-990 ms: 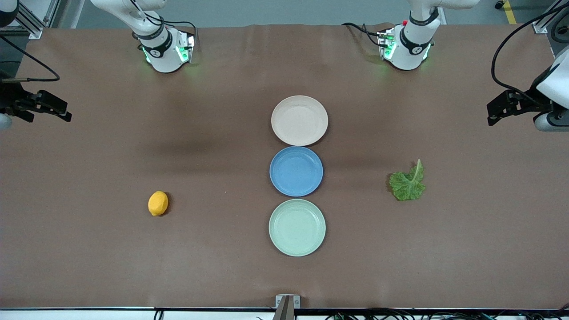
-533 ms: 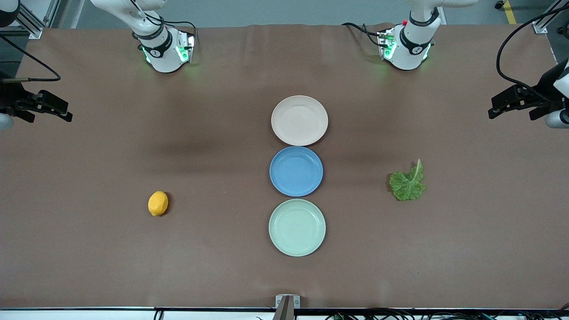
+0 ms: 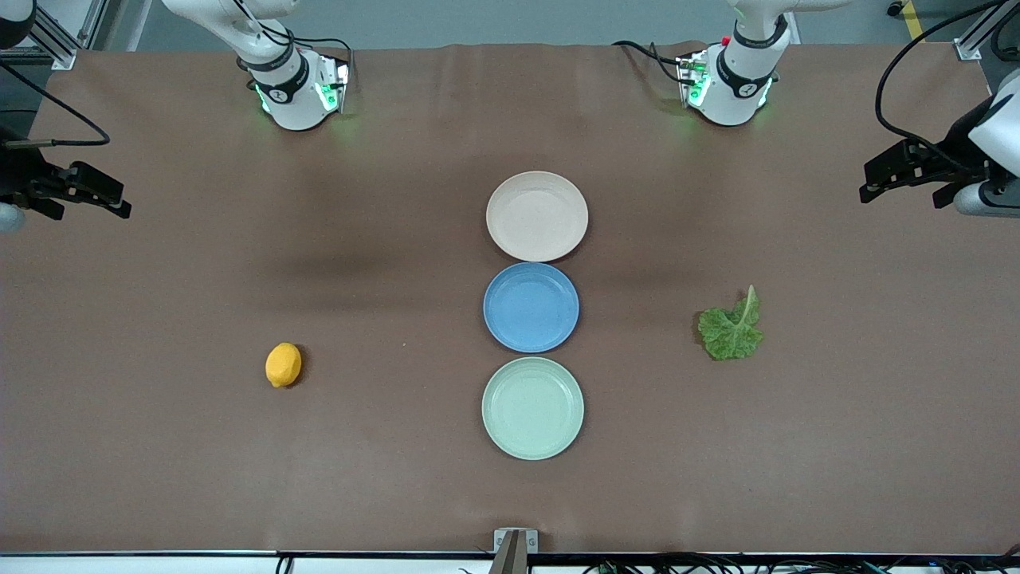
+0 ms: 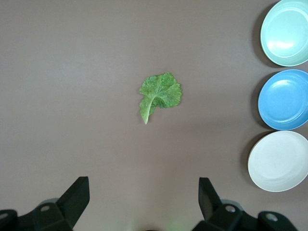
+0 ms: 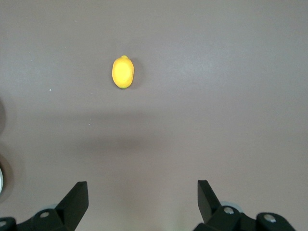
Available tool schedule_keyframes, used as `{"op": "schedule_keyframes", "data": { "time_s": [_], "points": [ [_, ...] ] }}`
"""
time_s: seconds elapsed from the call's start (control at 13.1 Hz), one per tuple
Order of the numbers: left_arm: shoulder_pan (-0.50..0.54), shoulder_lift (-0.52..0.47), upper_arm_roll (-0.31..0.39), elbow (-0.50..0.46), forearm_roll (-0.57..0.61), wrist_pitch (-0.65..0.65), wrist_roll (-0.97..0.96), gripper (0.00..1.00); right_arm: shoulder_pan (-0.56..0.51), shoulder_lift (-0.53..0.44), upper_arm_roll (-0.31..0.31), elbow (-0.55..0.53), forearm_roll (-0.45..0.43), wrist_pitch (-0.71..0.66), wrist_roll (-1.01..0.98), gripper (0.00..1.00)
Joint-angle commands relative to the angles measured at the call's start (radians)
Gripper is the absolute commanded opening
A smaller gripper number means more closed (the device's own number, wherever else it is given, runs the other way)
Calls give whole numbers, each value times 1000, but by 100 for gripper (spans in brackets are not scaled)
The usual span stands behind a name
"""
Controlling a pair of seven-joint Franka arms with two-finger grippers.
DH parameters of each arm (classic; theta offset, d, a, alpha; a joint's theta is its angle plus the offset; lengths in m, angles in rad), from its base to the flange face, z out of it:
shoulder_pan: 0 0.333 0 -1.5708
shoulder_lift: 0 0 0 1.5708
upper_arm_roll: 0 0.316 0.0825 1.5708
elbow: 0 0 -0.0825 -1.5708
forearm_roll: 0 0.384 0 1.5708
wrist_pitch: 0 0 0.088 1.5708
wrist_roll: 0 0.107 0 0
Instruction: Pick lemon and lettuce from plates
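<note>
Front view shows the job looking finished: the lemon (image 3: 283, 364) lies on the bare desk (image 3: 159, 446) at about eight o'clock from the blue plate (image 3: 531, 307), toward the right arm's end, and the lettuce (image 3: 731, 328) lies at about three o'clock, toward the left arm's end. Both sit well apart from the beige plate (image 3: 536, 215) and the mint plate (image 3: 532, 407), which hold nothing. Left hand (image 3: 876, 177) and right hand (image 3: 111, 203) hang spread and empty over the desk's two ends. Nothing seems left to lift.
</note>
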Motion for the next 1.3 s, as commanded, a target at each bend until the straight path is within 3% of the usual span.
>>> {"op": "schedule_keyframes", "data": {
  "time_s": [0.0, 0.61, 1.22],
  "points": [
    [23, -45, -17, -54, -5, 21, 12, 100, 5, -33, -6, -34, 9, 4, -9, 100],
    [33, -63, -70, -79, -4, 35, -14, 100, 5, -32, -6, -33, 8, -4, -7, 100],
    [29, -63, -73, -71, 18, 39, -56, 100, 5, -30, -6, -34, 8, -5, -9, 100]
  ]
}}
